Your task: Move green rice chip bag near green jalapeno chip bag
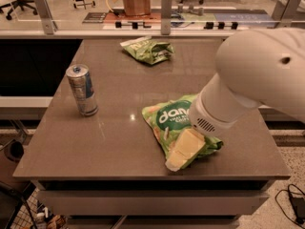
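The green rice chip bag (169, 120), bright lime-green with a dark round logo and white lettering, lies flat on the brown table (119, 142) near the front right. The green jalapeno chip bag (148, 50), smaller and duller with a white band, lies at the back middle of the table. My gripper (183, 150) reaches down from the large white arm (257, 75) on the right. Its pale yellow fingers lie over the front right part of the rice chip bag, close to the table's front edge.
A silver and blue drink can (82, 89) stands upright at the left of the table. A glass partition with metal posts (166, 11) runs behind the far edge. A brown paper bag (136, 1) stands beyond it. A cable (293, 199) lies on the floor at right.
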Available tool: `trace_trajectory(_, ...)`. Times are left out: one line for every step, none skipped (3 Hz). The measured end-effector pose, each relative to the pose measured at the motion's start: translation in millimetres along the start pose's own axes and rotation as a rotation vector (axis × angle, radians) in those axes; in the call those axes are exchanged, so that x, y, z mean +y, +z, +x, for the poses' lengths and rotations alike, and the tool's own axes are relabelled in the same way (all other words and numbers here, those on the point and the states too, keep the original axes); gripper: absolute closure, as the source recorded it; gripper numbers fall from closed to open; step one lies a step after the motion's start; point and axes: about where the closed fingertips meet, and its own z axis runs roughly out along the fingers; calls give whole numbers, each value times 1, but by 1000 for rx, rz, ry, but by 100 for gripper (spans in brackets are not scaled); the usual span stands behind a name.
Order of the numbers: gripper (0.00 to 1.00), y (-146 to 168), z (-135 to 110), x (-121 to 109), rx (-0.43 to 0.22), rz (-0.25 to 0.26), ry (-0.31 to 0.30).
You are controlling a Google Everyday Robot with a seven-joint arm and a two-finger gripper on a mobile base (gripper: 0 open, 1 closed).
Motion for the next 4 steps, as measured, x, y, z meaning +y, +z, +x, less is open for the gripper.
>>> trace_trajectory(17, -1, -2, -1, -9, 6, 0)
trace_trajectory(41, -1, -2, -1, -9, 8, -2)
trace_trajectory(64, -2, -3, 0, -9, 10, -3)
trace_trajectory(86, -4, -3, 0, -9, 11, -3)
